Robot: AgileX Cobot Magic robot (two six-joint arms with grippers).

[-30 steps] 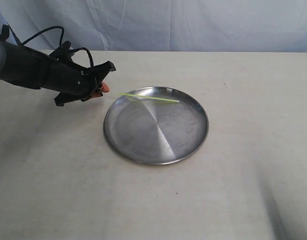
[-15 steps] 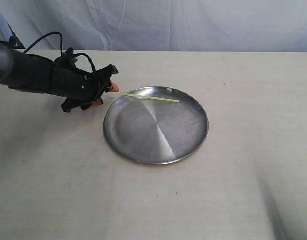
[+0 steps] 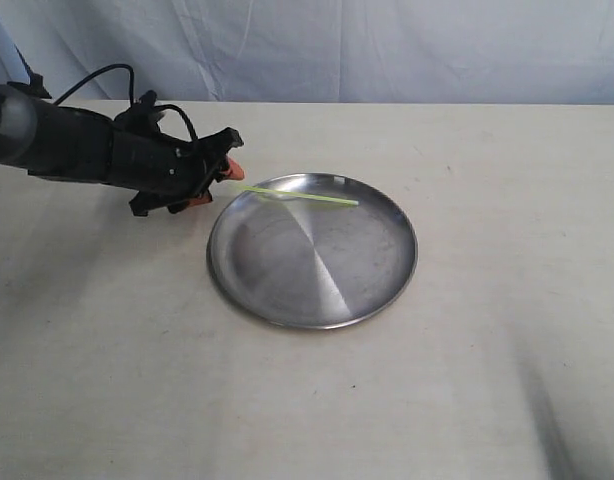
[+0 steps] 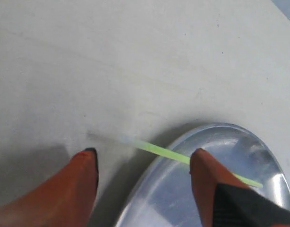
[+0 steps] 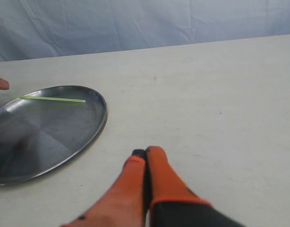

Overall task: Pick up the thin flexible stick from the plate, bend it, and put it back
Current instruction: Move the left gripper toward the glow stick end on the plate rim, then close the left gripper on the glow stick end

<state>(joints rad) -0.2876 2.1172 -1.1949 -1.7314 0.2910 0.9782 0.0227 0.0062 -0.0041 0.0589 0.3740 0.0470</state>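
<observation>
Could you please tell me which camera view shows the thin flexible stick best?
The left wrist view: the thin flexible stick is close up, its tip overhanging the rim of the plate by the open left claw. The exterior and right wrist views show it whole but tiny.

In the left wrist view, the plate (image 4: 164,198) is being cut off by the picture's edges, so only part of its rim is being shown. A short stretch of the thin flexible stick (image 4: 159,150) is being hidden behind one finger (image 4: 206,184) of the left pincer (image 4: 144,152), and its end over the surface (image 4: 135,56) is being blurred. Both fingers are being cropped at the edge. In the right wrist view, the plate and the right pincer (image 5: 145,152) are being cropped too. In the exterior view, the left arm (image 3: 57,145) is being cut off at the left edge.
</observation>
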